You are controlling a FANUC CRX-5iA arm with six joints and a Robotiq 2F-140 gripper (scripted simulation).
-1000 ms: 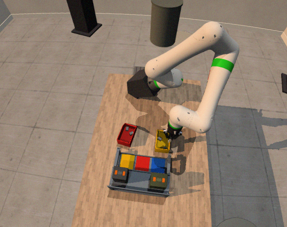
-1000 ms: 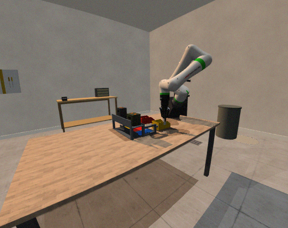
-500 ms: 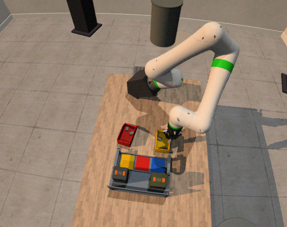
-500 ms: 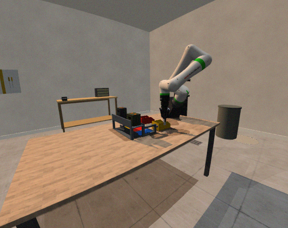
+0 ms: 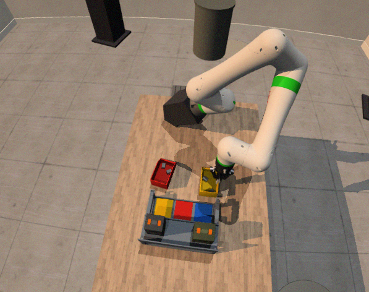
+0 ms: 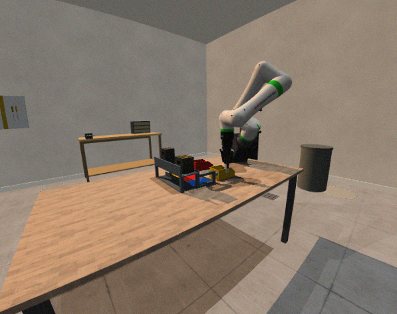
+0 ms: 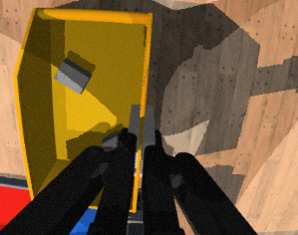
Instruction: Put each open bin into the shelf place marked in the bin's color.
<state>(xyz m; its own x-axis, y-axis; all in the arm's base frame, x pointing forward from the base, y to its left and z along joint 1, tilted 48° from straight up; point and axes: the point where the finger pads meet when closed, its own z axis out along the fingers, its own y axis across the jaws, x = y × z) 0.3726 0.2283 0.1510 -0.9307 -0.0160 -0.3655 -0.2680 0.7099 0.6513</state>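
Pinching the yellow bin (image 5: 208, 185) wall, just beside the shelf (image 5: 150, 200)

My gripper (image 7: 141, 118) clamps one thin side wall; I expect tilt, possibly spilling parts.

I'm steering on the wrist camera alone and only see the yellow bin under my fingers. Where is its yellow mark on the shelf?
Observer: The yellow mark is the end slot of the shelf. It is the slot farthest from the yellow bin, which faces the blue mark.
Operator: Where's the other bin?
Observer: The red bin stands on the table, apart from the shelf, nearer the yellow end.
Operator: Anything above that slot?
Observer: A dark box sits on the board behind the yellow mark.
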